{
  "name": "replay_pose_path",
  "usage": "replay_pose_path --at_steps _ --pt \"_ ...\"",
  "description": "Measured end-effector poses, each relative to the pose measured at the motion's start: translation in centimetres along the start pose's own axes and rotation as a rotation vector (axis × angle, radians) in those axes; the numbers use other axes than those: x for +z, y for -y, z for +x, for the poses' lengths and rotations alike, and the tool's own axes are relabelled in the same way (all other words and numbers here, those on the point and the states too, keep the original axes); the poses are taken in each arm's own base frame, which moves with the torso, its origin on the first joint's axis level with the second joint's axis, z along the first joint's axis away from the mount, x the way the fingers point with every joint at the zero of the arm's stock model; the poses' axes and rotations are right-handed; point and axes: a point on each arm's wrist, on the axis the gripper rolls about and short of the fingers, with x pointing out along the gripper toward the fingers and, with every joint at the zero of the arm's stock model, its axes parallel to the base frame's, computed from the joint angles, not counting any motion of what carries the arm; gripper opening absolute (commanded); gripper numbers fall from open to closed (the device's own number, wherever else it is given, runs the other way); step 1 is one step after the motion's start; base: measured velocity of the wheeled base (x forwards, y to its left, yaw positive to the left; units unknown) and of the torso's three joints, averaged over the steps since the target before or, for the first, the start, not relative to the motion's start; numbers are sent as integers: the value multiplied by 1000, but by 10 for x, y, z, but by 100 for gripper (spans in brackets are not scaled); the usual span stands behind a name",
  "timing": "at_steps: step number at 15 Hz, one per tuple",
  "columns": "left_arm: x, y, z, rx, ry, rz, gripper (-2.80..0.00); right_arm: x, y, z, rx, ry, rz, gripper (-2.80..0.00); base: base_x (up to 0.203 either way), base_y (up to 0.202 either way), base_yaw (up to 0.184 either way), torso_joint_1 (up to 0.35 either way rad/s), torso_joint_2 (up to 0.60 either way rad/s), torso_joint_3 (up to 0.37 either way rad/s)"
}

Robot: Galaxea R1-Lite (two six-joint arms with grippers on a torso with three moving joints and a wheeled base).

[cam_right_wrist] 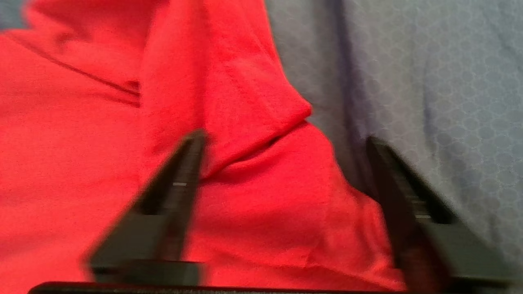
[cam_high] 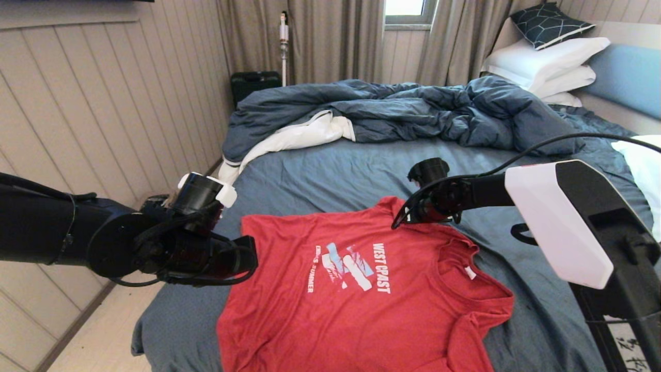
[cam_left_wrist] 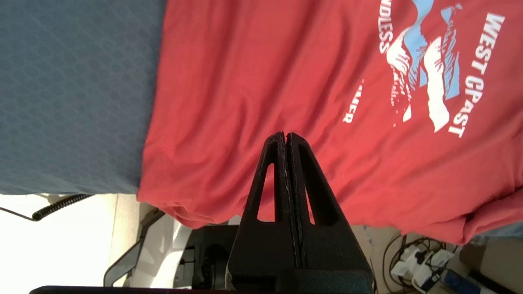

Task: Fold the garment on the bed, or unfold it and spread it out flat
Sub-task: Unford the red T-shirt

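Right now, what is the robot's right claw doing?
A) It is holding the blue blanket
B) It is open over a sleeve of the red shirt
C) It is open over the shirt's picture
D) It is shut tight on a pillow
B: the right claw stands wide open over a folded sleeve of the red shirt, near its edge by the blue sheet.

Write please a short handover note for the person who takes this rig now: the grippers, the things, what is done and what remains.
Left gripper: shut, empty, above the hem side of the red short-sleeved cotton T-shirt.
Right gripper: jaws open, one on each side of the far sleeve's folded edge, not closed on it.
T-shirt lies print-up on the slate-blue bed sheet, mostly flat; near side hangs over the edge.
Done: body spread.
Left: the sleeves are still rumpled.
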Motion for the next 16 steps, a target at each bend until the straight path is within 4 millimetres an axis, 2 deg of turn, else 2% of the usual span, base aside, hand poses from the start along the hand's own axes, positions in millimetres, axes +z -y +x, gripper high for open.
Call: replay_pose_path --at_steps 6,9,11,14,16 --pt "-1 0 5 0 -16 -14 -280 -6 -1 9 -12 -13 -8 -280 0 0 0 0 0 0" --pt "-2 -1 6 4 -25 -16 -280 4 0 6 -11 64 10 -280 0 0 0 0 0 0" --pt "-3 -2 7 5 -26 -15 -280 17 4 -3 -20 144 23 -280 0 0 0 0 0 0" --pt "-3 -2 7 6 -27 -17 -280 35 25 -13 -56 234 29 -280 0 0 0 0 0 0" --pt "-3 -2 7 6 -28 -17 -280 42 44 -11 -90 278 15 -280 0 0 0 0 0 0"
